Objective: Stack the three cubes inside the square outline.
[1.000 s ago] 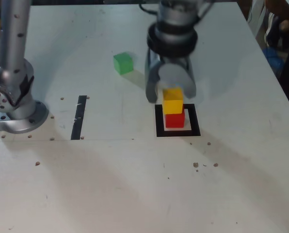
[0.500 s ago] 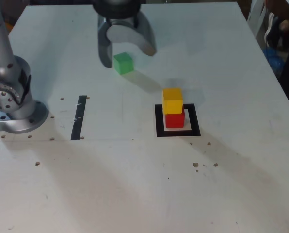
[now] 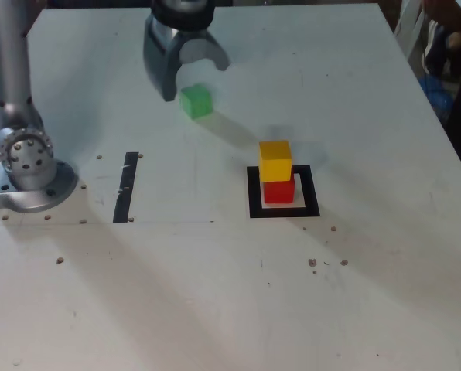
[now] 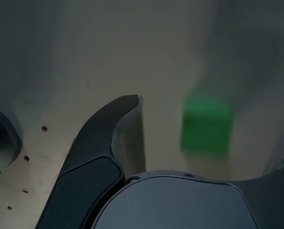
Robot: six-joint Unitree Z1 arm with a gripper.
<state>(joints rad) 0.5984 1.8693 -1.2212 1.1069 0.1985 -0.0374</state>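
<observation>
- Exterior view first: your gripper (image 3: 193, 79) hangs near the far edge of the white table (image 3: 215, 294), jaws spread wide with nothing between them.
- Green cube (image 3: 196, 101) sits on the table just below the fingertips, a touch toward the exterior view's right of the nearer finger (image 3: 162, 73); whether that finger touches it you cannot tell from here.
- Yellow cube (image 3: 275, 161) rests squarely on the red cube (image 3: 279, 191), and the red one stands inside the square outline (image 3: 254, 193), well apart from the green one.
- A straight black tape strip (image 3: 125, 187) lies toward the exterior view's left of the outline, and the arm's grey base (image 3: 25, 166) stands beyond it at that edge.
- Wrist view now: it's dim and blurred, but the green cube (image 4: 205, 125) shows between the two spread fingers, apart from the dark finger (image 4: 114, 125) and resting on the table (image 4: 132, 47).
- The other finger only peeks in at the frame's edge.
</observation>
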